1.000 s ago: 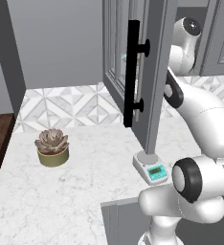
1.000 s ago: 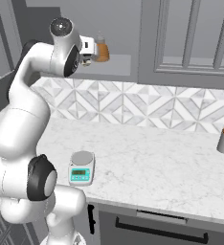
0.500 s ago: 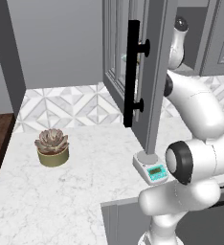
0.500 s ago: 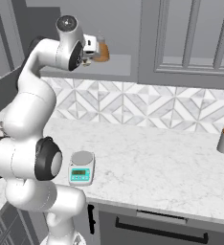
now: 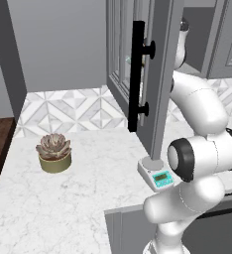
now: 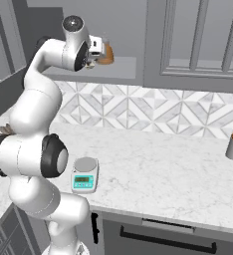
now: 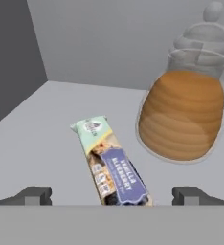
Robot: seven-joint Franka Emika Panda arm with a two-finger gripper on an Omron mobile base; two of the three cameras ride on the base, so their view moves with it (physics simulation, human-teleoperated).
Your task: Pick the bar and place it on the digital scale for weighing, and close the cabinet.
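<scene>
- Inside the cabinet (image 5: 160, 74), on its grey shelf (image 7: 47, 124), the bar (image 7: 111, 165) lies flat, just left of the orange-brown jar (image 7: 183, 112).
- Wide open and empty, the gripper (image 7: 112, 195) straddles the bar's near end.
- Down on the counter (image 6: 178, 169) sits the scale (image 6: 84, 174).

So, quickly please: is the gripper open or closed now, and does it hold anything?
Gripper: open, holding nothing; the bar lies between its fingertips on the shelf, not gripped.

We see the bar (image 7: 113, 170) cut off at its near end by the hand view's bottom. From the left, the open cabinet door (image 5: 157, 74) hides the pincer.
</scene>
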